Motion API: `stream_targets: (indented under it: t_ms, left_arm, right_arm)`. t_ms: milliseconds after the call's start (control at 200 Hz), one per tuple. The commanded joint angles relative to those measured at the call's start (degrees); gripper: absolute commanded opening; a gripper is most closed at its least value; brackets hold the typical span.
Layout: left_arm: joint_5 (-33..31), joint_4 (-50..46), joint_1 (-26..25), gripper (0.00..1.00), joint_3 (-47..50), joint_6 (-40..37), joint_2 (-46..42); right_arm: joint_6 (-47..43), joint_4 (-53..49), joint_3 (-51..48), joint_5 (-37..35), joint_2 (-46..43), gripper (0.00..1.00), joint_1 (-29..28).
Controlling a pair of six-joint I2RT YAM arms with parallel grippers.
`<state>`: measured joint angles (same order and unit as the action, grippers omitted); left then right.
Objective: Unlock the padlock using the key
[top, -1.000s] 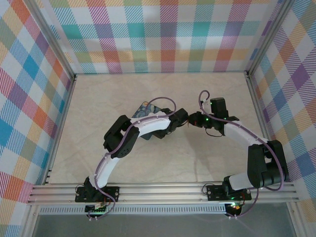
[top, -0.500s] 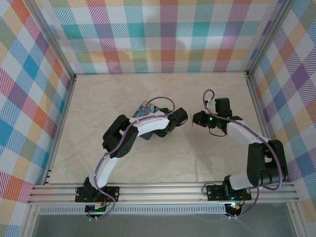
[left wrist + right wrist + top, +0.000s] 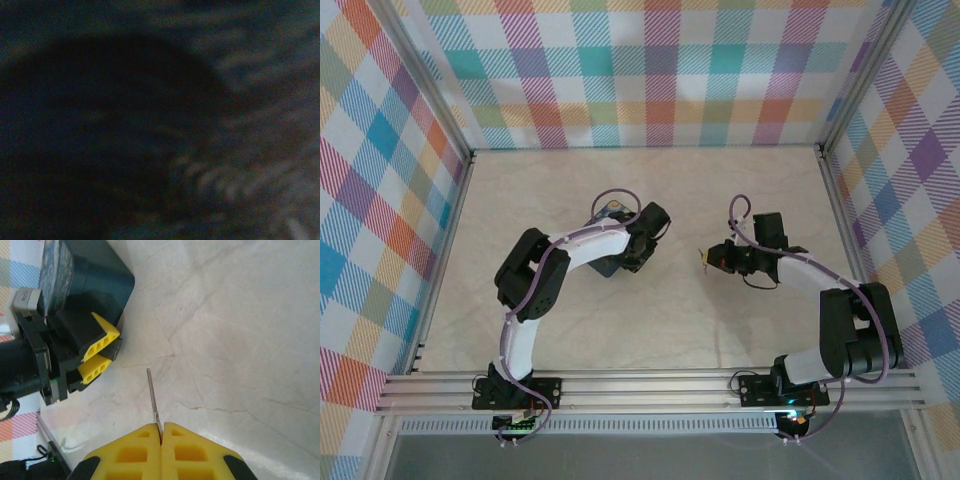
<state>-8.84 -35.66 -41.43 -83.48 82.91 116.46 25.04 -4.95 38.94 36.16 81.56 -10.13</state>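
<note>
My right gripper (image 3: 161,429) is shut on the thin silvery key (image 3: 152,392), whose blade sticks out ahead of the yellow fingertips, over the table. In the top view the right gripper (image 3: 706,258) hovers right of centre. My left gripper (image 3: 111,350) lies to the key's left, up against the dark tin. Its yellow fingers (image 3: 101,338) stand close together, with a small dark piece, apparently the padlock (image 3: 116,347), pinched at their tips. From above, the left gripper (image 3: 636,256) sits at the tin's right edge. The left wrist view is dark and blurred.
The blue-and-yellow painted tin (image 3: 608,212) lies left of centre, partly under the left arm, and it shows as a dark block (image 3: 92,277) in the right wrist view. Plaid walls (image 3: 380,200) close in the pale marbled table (image 3: 750,190) on three sides.
The grippers were nearly touching at centre and have drawn apart. The left gripper swung back left to the tin and its fingers narrowed. The right gripper backed off slightly with the key.
</note>
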Motion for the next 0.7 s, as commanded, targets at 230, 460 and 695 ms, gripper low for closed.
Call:
stream_targets:
  t_ms: [230, 460, 695]
  left_arm:
    - [22.5, 8.3, 5.7, 0.20, 3.8, -17.1, -8.9]
    - [33.7, 12.8, 9.5, 0.16, 7.4, -22.9, -12.3]
    - [38.9, 13.4, 11.1, 0.16, 8.3, -24.4, -13.8]
  right_arm:
    - [11.1, 18.1, -4.3, 10.4, 0.7, 0.00, -8.6]
    - [17.8, 30.8, -3.5, 11.5, 10.0, 0.00, -12.9]
    - [18.5, 34.2, -0.7, 10.2, 13.5, 0.00, -15.1]
